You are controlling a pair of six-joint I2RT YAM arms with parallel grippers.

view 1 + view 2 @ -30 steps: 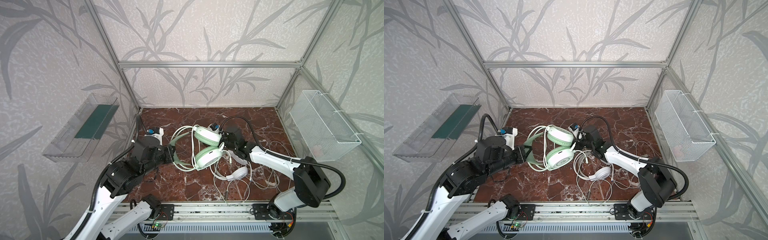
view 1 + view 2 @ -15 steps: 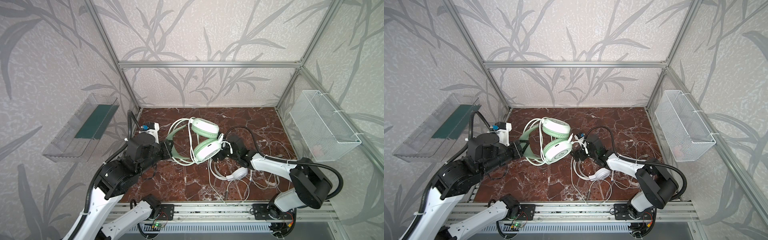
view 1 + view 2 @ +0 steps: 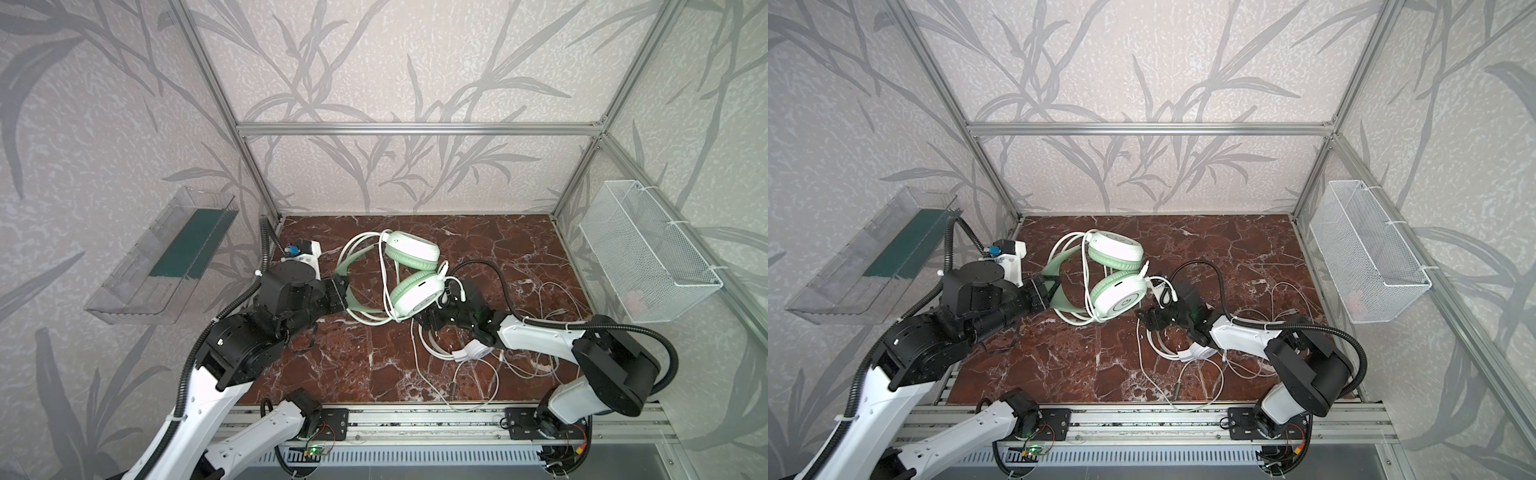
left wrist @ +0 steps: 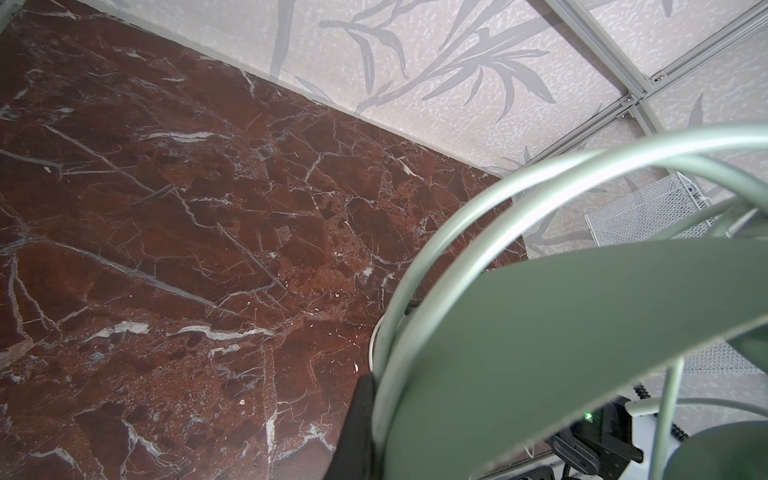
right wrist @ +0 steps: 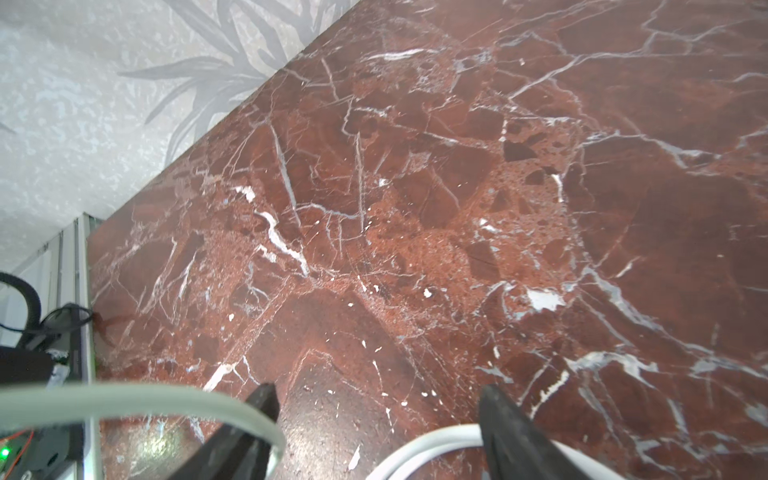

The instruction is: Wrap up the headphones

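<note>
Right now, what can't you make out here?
- White headset: mostly under the right arm, both top views.
- Right gripper: finger bases cut off by its wrist view's edge; cable contact unclear.
- Pinkish item in the wire basket: too small, behind mesh.
- Left gripper: blurred green headset covers most of it in its wrist view.

Both top views look steeply down from high above the front edge of the counter (image 3: 353, 365), facing its rear edge. They stand well back, take in the whole counter, and overlap almost entirely. The left wrist view sits very close against the mint-green headphones (image 4: 582, 332) and faces across the counter to its rear right corner and the wire basket (image 4: 648, 212), which both top views also show. The right wrist view runs low past the right pincer (image 5: 378, 392), facing the counter's left edge.
</note>
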